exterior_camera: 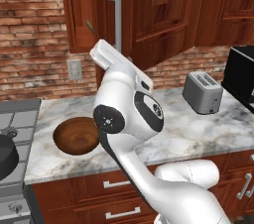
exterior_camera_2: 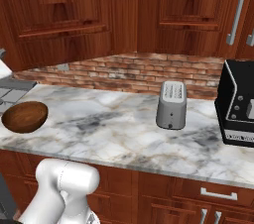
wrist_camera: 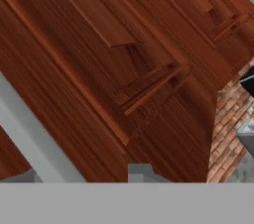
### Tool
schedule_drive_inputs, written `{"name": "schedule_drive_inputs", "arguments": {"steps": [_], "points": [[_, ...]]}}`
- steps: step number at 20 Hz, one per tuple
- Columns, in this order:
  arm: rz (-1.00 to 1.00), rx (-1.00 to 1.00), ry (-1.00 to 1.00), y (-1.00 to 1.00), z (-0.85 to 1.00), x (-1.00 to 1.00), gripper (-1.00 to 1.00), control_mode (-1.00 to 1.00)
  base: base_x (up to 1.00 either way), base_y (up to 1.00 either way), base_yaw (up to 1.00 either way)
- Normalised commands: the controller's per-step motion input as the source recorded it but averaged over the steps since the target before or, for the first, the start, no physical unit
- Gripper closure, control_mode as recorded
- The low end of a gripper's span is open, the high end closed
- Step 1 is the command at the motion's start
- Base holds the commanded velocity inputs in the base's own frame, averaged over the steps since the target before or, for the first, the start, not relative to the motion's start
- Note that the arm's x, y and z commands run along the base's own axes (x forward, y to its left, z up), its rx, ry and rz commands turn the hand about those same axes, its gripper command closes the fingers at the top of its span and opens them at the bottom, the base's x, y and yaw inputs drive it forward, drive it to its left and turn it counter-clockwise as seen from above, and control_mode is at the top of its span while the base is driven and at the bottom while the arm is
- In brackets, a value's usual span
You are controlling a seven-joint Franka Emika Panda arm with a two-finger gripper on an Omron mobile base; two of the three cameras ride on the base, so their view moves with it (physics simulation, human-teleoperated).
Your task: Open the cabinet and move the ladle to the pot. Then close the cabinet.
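The cabinet door point(exterior_camera: 149, 15) is reddish-brown wood with a long silver bar handle point(exterior_camera: 115, 15) and stands ajar, with a dark gap showing to its left. In that gap a thin grey piece, the ladle point(exterior_camera: 90, 26), slants inside the cabinet. My arm reaches up to the lower end of the handle. In the hand view the handle point(wrist_camera: 34, 139) runs slantwise between the two fingertips, and my gripper point(wrist_camera: 82, 174) is open around it. The dark round pot point(exterior_camera: 5, 158) sits on the stove at the far left edge.
A brown wooden bowl point(exterior_camera: 77, 136) point(exterior_camera_2: 25, 116) lies on the marble counter point(exterior_camera: 198, 129) near the stove point(exterior_camera: 17, 116). A silver toaster point(exterior_camera: 202, 92) point(exterior_camera_2: 171, 104) and a black appliance point(exterior_camera: 240, 74) point(exterior_camera_2: 238, 104) stand to the right. Drawers run below the counter.
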Motion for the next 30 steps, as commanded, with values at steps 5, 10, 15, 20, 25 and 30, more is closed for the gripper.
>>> {"name": "schedule_drive_inputs", "arguments": {"steps": [5,10,15,20,25,30], "points": [[0.00,0.19,-0.10,-0.99,0.30,-0.06,1.00,-1.00,0.00,0.00,0.00],[0.00,0.19,-0.09,-0.93,0.24,-0.09,1.00,-1.00,0.00,0.00,0.00],[0.00,0.21,-0.02,-0.94,0.25,0.00,1.00,-1.00,0.00,0.00,0.00],[0.00,0.26,0.00,-0.98,0.28,0.00,1.00,-1.00,0.00,0.00,0.00],[0.00,0.27,0.00,-0.97,0.29,0.00,1.00,-1.00,0.00,0.00,0.00],[0.00,0.22,0.00,-0.76,0.25,0.00,1.00,-1.00,0.00,0.00,0.00]]}}
